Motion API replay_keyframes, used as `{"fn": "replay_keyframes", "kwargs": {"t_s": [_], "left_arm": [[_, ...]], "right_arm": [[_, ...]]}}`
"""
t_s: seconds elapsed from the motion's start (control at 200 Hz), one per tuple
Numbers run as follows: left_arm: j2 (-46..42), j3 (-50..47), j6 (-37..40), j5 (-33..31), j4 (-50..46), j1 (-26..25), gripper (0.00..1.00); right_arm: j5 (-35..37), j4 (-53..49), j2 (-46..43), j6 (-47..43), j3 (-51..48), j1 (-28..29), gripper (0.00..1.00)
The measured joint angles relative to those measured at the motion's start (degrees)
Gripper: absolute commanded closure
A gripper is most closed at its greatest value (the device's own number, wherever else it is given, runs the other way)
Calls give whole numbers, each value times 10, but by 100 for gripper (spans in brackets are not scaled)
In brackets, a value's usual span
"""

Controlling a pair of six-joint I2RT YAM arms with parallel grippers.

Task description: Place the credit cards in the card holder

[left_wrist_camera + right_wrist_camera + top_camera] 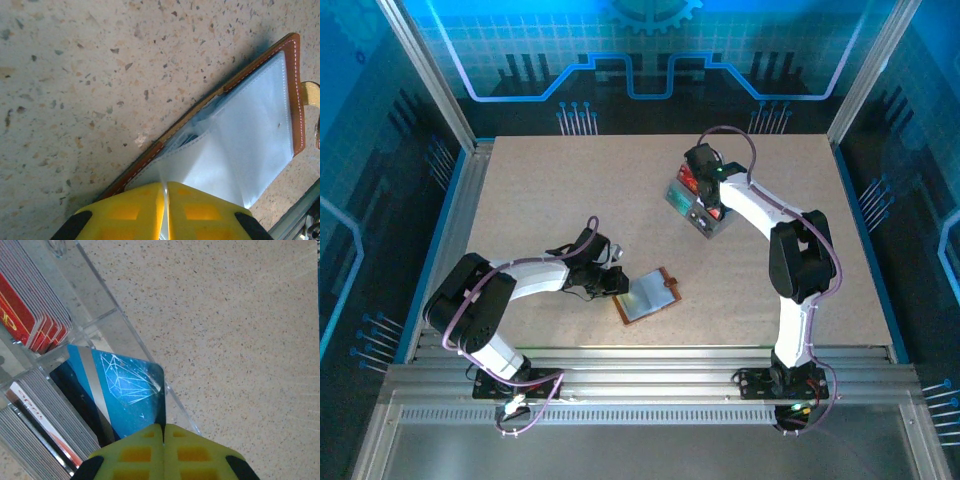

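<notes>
Surface and room: the table (570, 190) is a beige speckled board. Aluminium rails (650, 365) run along its near edge, with uprights at the corners. The enclosure walls (650, 60) are blue-lit panels printed with a circuit pattern.

Card holder (648, 296): I find it lying open and flat near the front centre of the table, brown leather downward and pale sleeves upward. Its clasp tab (311, 94) projects from the edge away from the left arm.

Left gripper (610, 280): it sits low at the holder's left edge. In the left wrist view its yellow fingers (125, 212) are slightly apart, with a thin film of clear sleeve (235, 150) between them. I record it as slightly open at the card holder.

Clear tray (692, 208): it stands toward the back right of the table, well apart from the holder.

Right gripper (708, 195): it is directly over the tray. In the right wrist view its fingers are closed tight on the lower edge of a blue card (125, 390), which has a silver stripe and a white line pattern. The card stands tilted at a tray compartment, and I cannot tell whether it has cleared the wall. Red cards (20, 315) fill the neighbouring compartment. Further card stacks (45, 410) stand edge-on beside the blue one.
</notes>
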Motion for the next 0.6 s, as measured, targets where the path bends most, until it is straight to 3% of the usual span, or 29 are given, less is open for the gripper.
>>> {"fn": "replay_keyframes", "kwargs": {"t_s": [0.6], "left_arm": [[0, 0, 0, 0, 0, 0, 86]], "right_arm": [[-72, -40, -42, 0, 20, 0, 100]]}}
